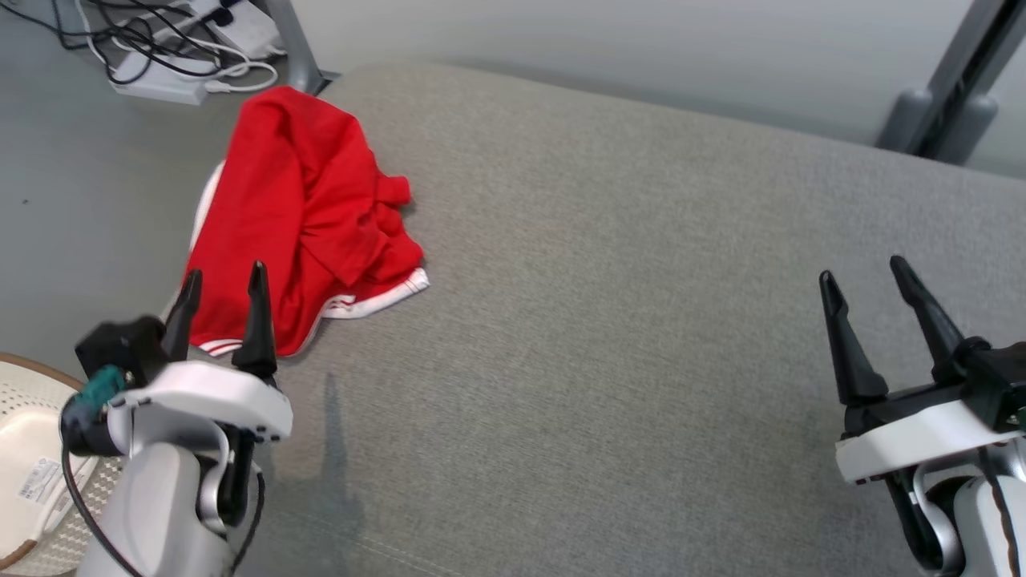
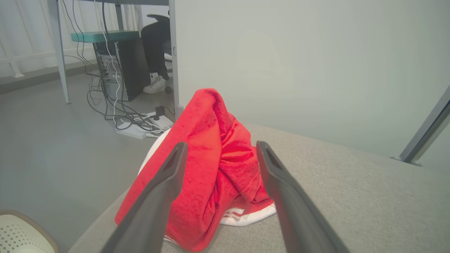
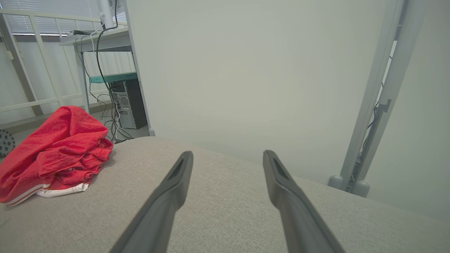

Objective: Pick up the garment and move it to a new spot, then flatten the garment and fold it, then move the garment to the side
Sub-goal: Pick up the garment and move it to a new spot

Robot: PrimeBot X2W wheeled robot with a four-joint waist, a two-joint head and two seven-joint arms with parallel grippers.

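A crumpled red garment point(image 1: 300, 216) with white striped trim lies bunched at the far left of the grey cushioned surface point(image 1: 609, 304), partly hanging over its left edge. My left gripper point(image 1: 224, 284) hovers just in front of the heap, open, its fingers empty and pointing at the cloth. In the left wrist view the garment point(image 2: 211, 158) fills the space beyond the spread left gripper point(image 2: 219, 149). My right gripper point(image 1: 866, 280) stands open and empty at the right, far from the cloth. The right wrist view has the garment point(image 3: 56, 151) at its left, beyond the open right gripper point(image 3: 228, 156).
A pale woven basket point(image 1: 32, 465) sits on the floor at the lower left. A power strip and cables point(image 1: 176, 56) lie on the floor behind the surface's left corner. Metal frame legs point(image 1: 954, 88) stand at the back right. A grey wall point(image 3: 246, 70) runs behind.
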